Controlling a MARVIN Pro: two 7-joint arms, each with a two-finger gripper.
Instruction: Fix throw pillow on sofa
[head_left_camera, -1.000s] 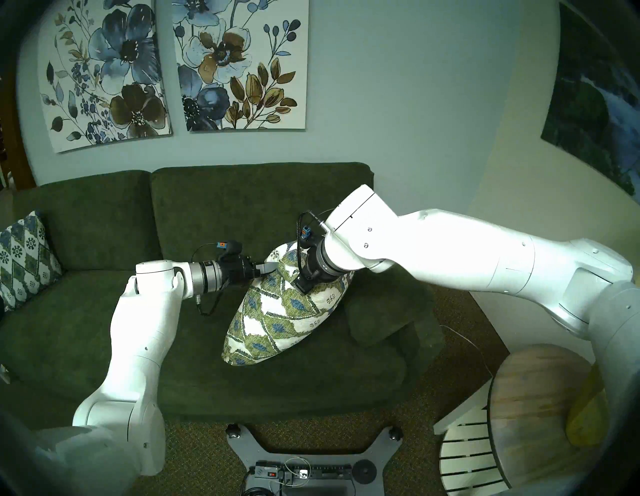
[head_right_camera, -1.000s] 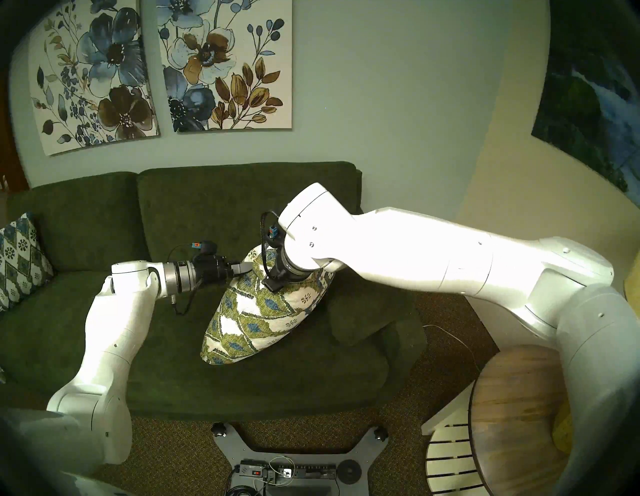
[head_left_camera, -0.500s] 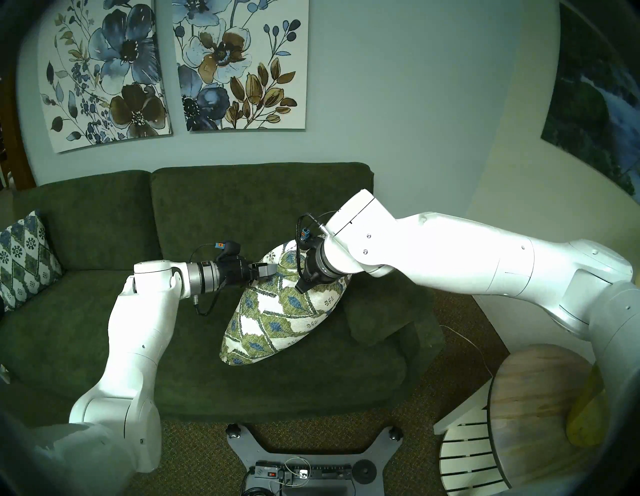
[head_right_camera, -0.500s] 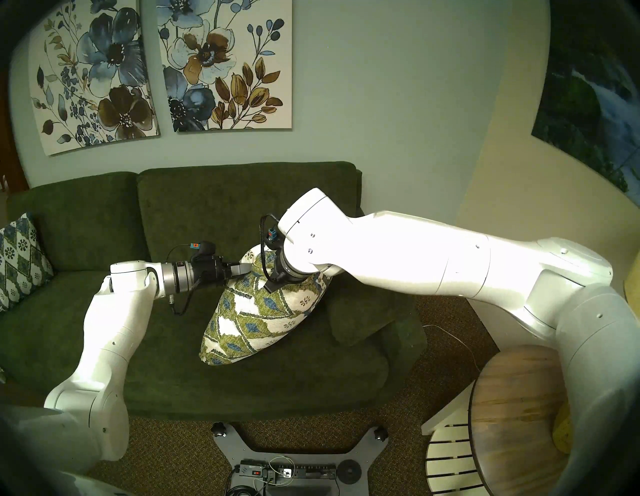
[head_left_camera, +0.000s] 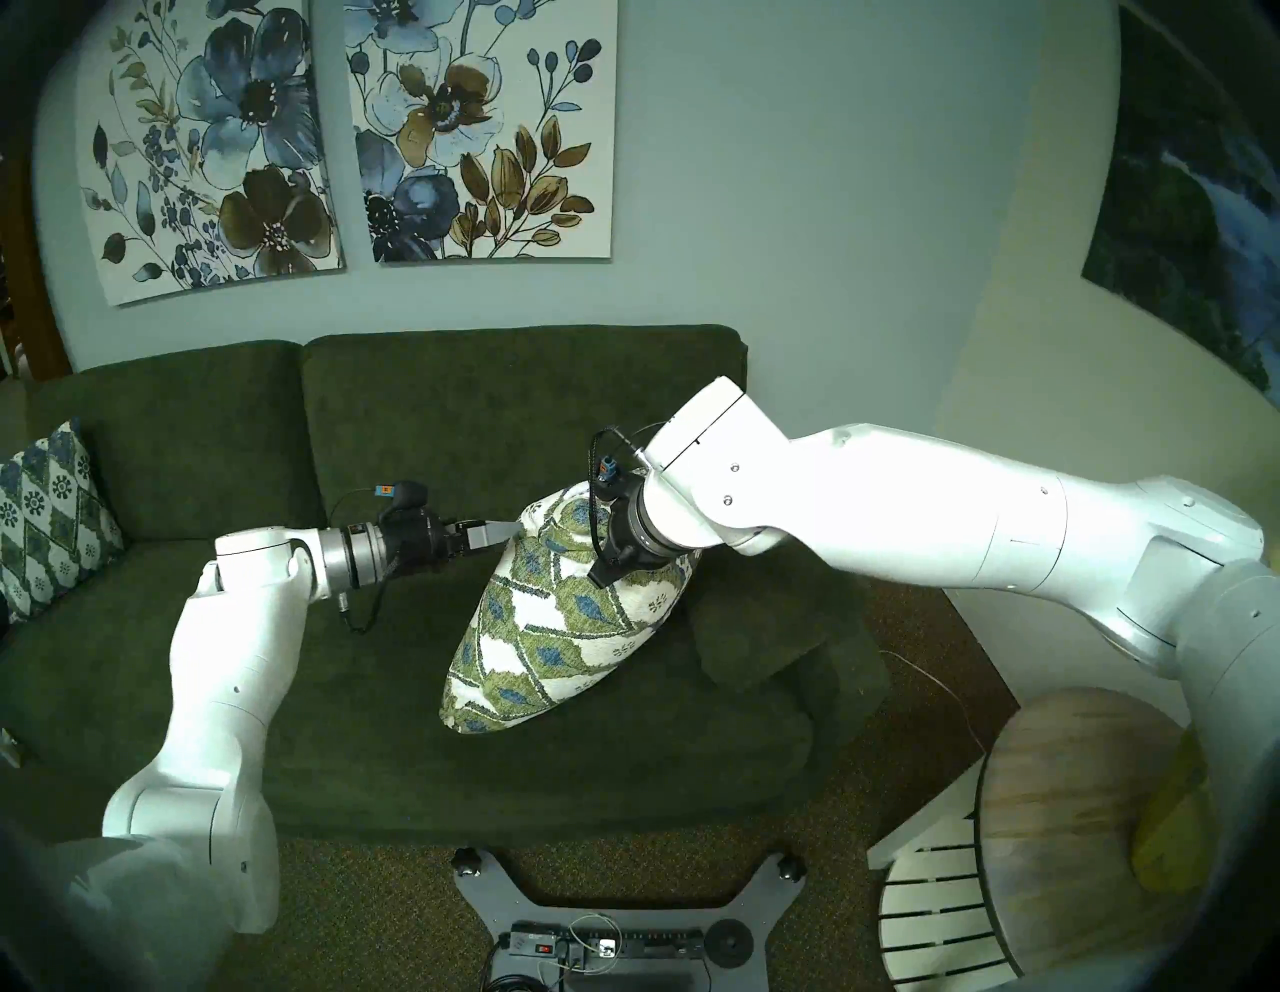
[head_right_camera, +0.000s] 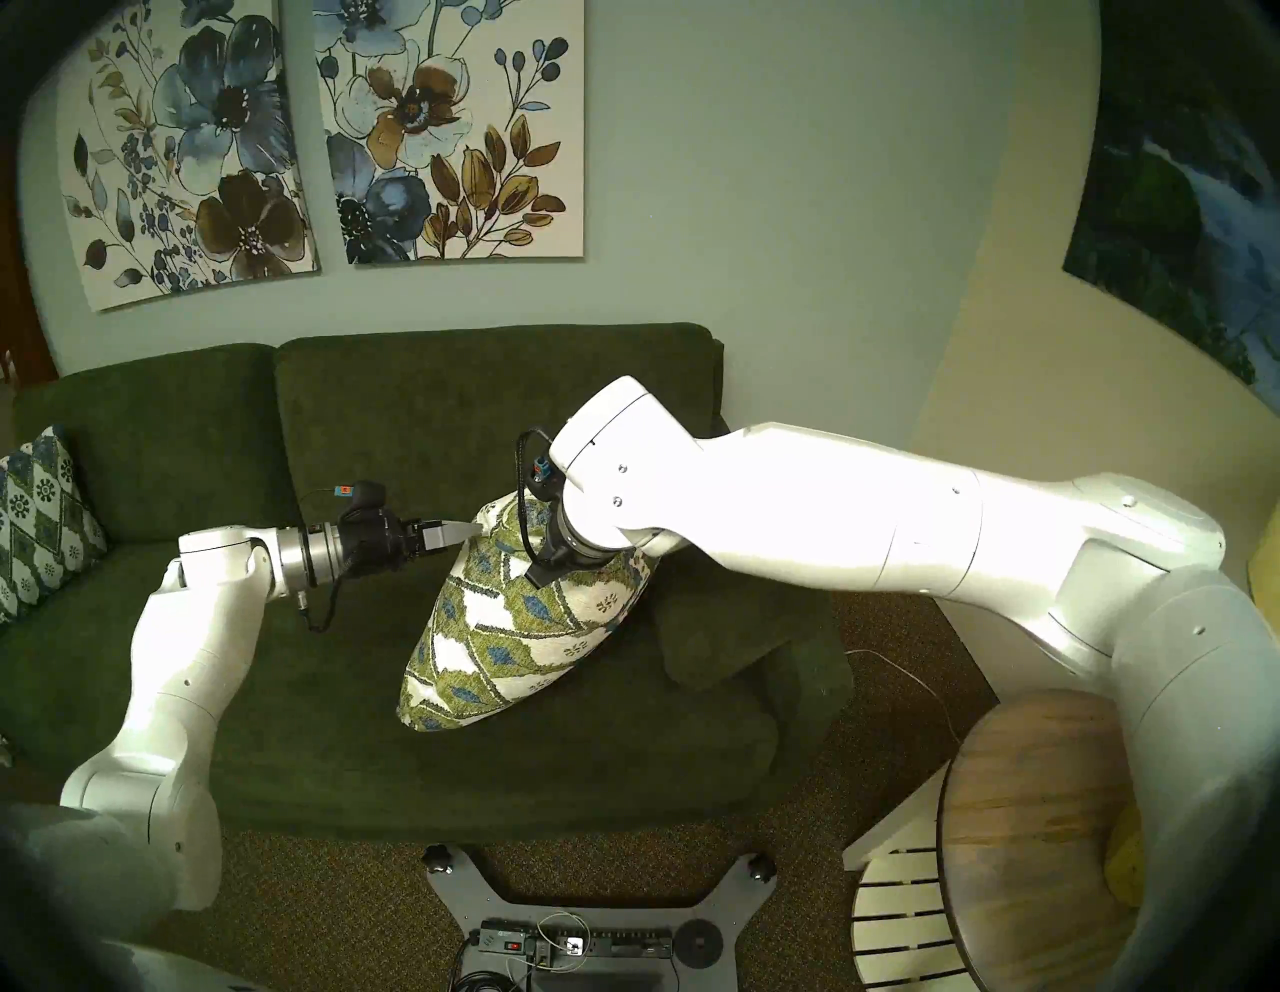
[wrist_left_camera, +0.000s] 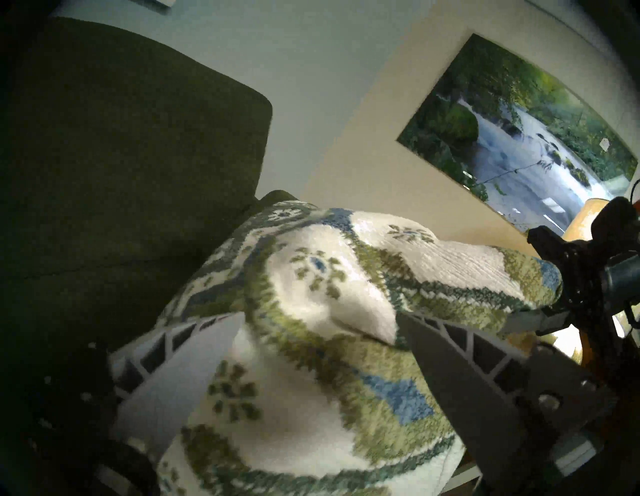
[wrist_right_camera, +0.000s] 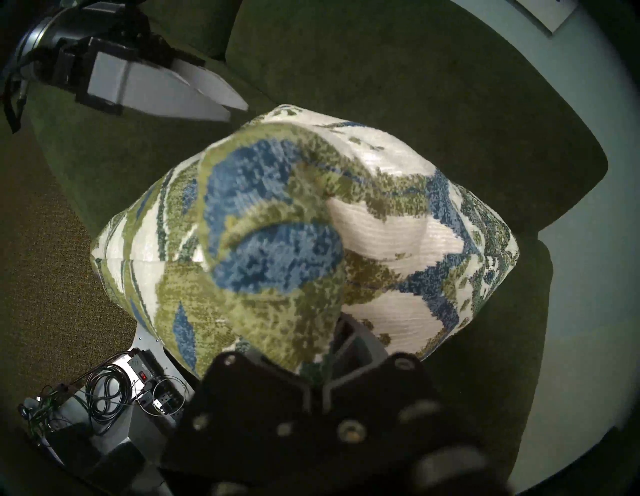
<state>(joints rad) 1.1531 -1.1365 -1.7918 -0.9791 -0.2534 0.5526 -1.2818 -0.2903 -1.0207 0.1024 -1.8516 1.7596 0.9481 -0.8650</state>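
The throw pillow, cream with green and blue leaf diamonds, stands tilted on edge on the seat of the dark green sofa. My right gripper comes down from the right and is shut on bunched fabric at the pillow's top. My left gripper is level at the pillow's upper left corner. Its fingers stand open, tips just off the cloth. From the right wrist, the left gripper shows apart from the pillow.
A bluer diamond-lattice pillow leans at the sofa's left end. A plain dark green cushion lies by the right armrest. A round wooden tabletop on white slats stands at the right. My base with a power strip is on the carpet.
My left gripper has opened, let go of the pillow's upper corner and drawn back to the left. The right gripper stays on the pillow's top, and the pillow has hardly moved.
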